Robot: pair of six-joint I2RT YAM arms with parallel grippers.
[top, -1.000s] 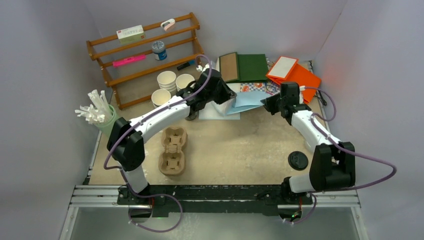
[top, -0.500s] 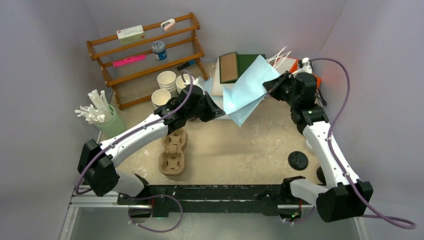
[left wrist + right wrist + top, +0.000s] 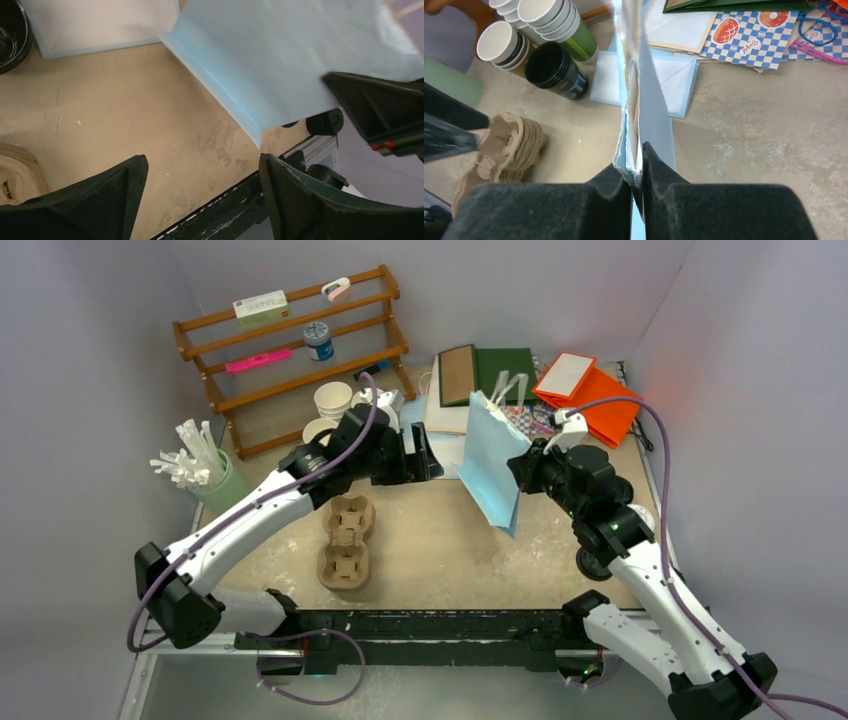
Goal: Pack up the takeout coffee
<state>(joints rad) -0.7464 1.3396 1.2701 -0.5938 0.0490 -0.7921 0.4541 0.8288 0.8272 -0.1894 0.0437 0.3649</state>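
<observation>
A light blue paper bag (image 3: 490,465) hangs edge-down over the middle of the table, its white handles up. My right gripper (image 3: 527,462) is shut on the bag's right edge, and the pinched paper (image 3: 631,150) shows between its fingers in the right wrist view. My left gripper (image 3: 425,452) stands open just left of the bag and touches nothing; the bag (image 3: 280,55) fills the top of the left wrist view. A small white rounded thing (image 3: 646,512) peeks out beside my right forearm. I cannot tell whether it is the takeout coffee.
Lidless white cups (image 3: 333,398) and a black cup (image 3: 554,62) stand at the back left by the wooden rack (image 3: 290,350). Pulp cup carriers (image 3: 345,540) lie left of centre. Another blue bag (image 3: 674,80) lies flat. Green, brown and orange bags (image 3: 590,390) lie behind. A black lid (image 3: 590,562) sits right.
My right gripper has carried the blue bag up toward the middle, turning it upright. The left gripper has opened, let go of the bag and drawn back a little.
</observation>
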